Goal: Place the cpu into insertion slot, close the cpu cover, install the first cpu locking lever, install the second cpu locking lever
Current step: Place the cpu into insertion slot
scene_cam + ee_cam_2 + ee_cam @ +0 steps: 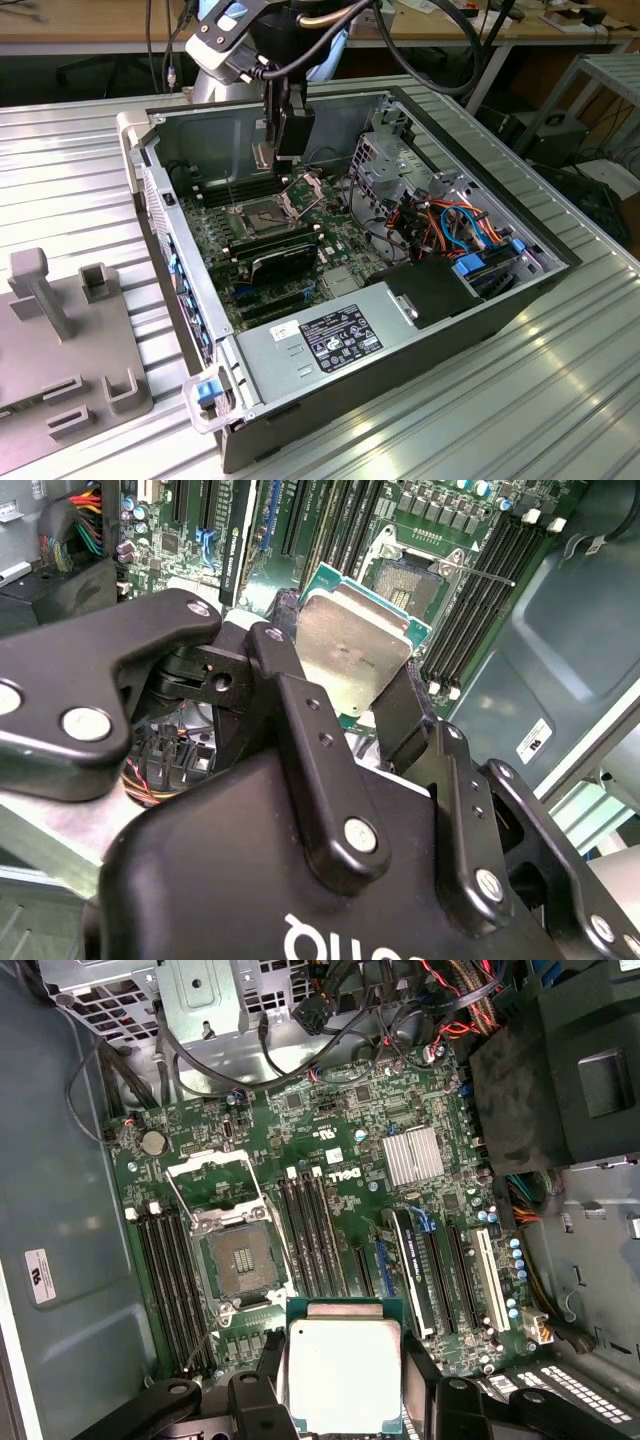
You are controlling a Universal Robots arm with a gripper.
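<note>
**Cpu held above the open socket**

The tool point(345, 668) was closed on the cpu point(352, 652). Its two black fingers point(300, 715) pinched the chip by opposite edges, with the dull silver-tan metal top facing the wrist cameras. In the first wrist view the cpu point(343, 1375) hung between the fingertips, clear of the green circuit board point(340, 1135) and apart from it.

In the exterior view the tool point(265, 155) hung inside the open computer case point(400, 350). The case lay on its side on the ribbed metal worktop point(560, 400). The chip was above the board, up and toward the back of the case from the socket, not directly over it.

The insertion slot point(240, 1262) was bare, its dark square of contacts exposed within the silvery rim. The cpu cover point(215, 1157) was swung open on its hinge and stood just beside the slot, with board showing through its cut-out centre. In the exterior view the cover point(303, 188) stood tilted up to the right of the slot point(258, 213).

Long black memory slots point(310, 1225) ran along both sides of the socket. A finned silver heatsink point(412, 1155) sat further across the board. A grey fixture point(70, 330) rested on the worktop at the exterior view's left, well apart from the case.
</note>
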